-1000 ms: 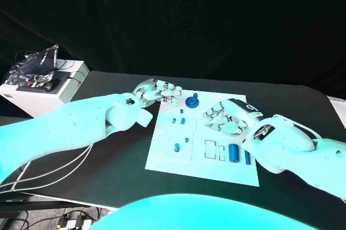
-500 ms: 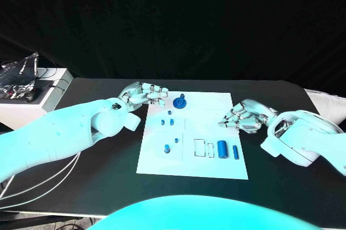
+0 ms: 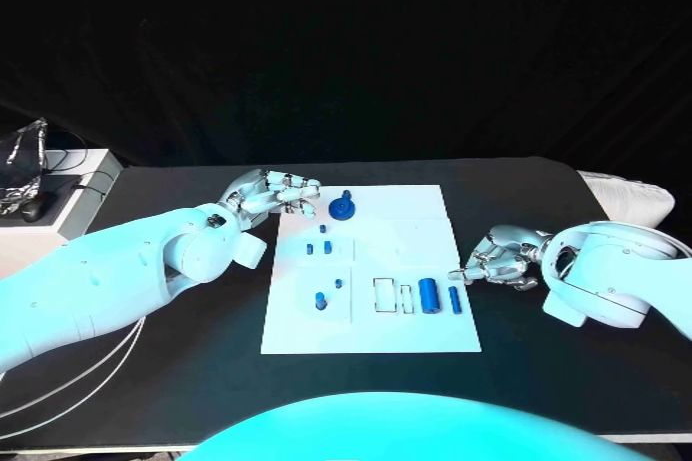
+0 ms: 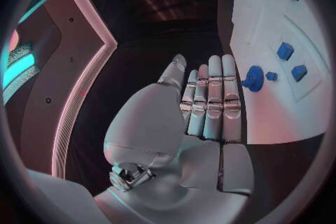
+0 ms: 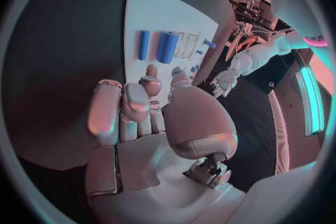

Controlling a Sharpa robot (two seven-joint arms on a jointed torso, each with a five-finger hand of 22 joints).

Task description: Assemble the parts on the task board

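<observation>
White left arm reaches in over the black bench (image 3: 173, 381), its left hand (image 3: 274, 194) just off the board's (image 3: 397, 336) far left corner, fingers (image 4: 210, 101) straight and side by side, holding nothing. On the board, going rightward: a blue knob (image 3: 342, 209) stands near the far edge beside that hand; two small blocks (image 3: 320, 248) lie below it; a short peg (image 3: 320, 301) lies near the left edge; a thick cylinder (image 3: 428, 295) and a thin pin (image 3: 453, 300) lie side by side by the right edge. Right hand (image 3: 505, 261) hovers over the bench just beyond the board's right edge, fingers (image 5: 133, 106) curled inward, nothing in them.
</observation>
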